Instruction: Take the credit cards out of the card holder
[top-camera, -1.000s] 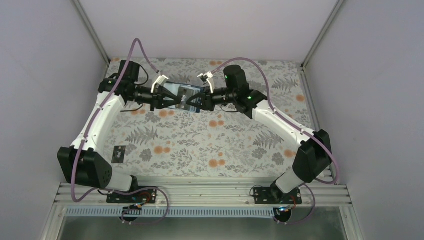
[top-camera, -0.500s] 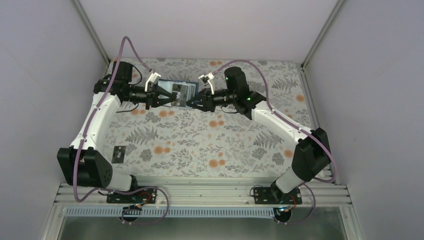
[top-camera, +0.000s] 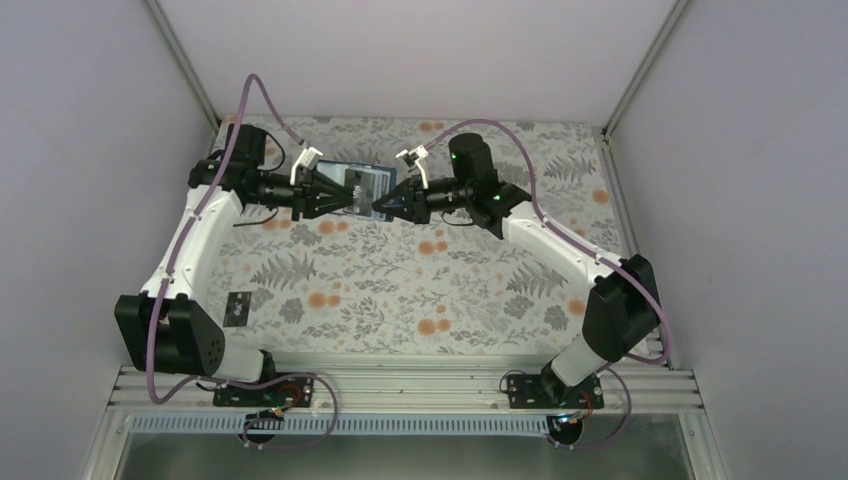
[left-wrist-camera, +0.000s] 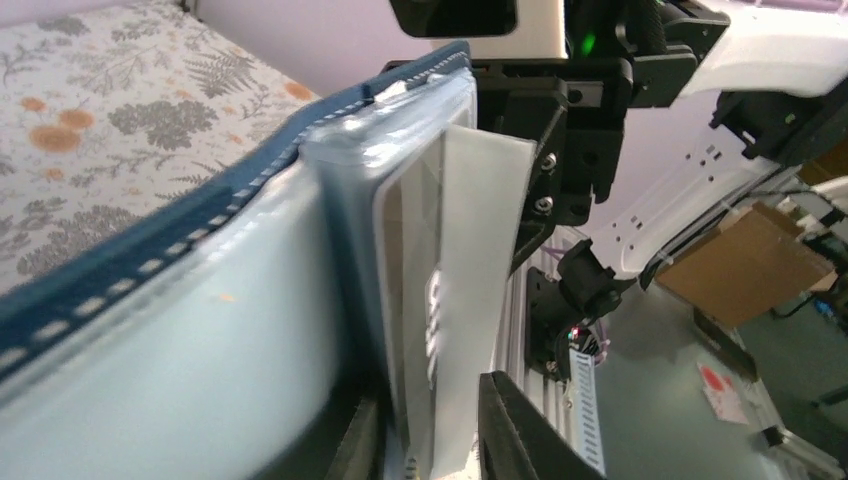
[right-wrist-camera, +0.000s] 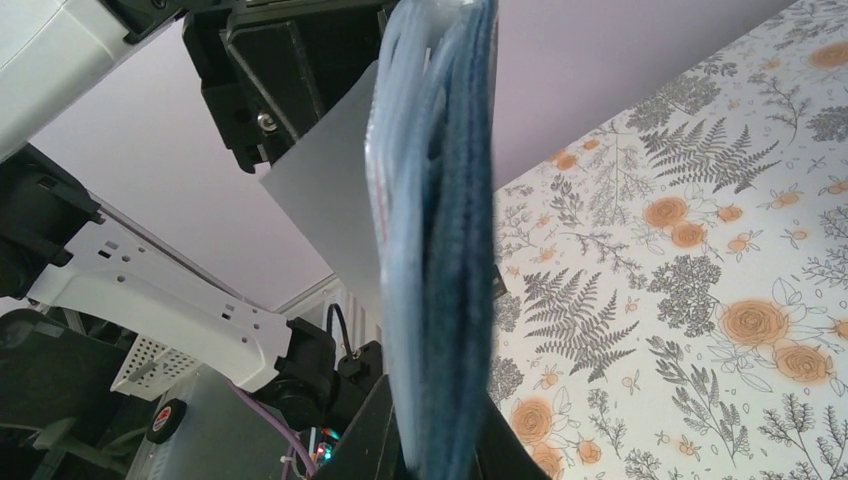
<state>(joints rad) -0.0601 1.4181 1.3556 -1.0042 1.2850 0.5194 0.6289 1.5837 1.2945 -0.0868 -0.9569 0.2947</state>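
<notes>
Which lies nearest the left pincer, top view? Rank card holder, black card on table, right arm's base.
1. card holder, held at the left pincer, far side.
2. black card, near left.
3. right arm's base, near right edge.

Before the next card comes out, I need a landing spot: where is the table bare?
Widest bare patch: the middle of the table, between left arm, right arm and near rail. Another lies far right, beyond the right arm. Crowded: far centre, where right hand holds the card holder and left hand is at its cards; a black card lies by the left arm's base.
</notes>
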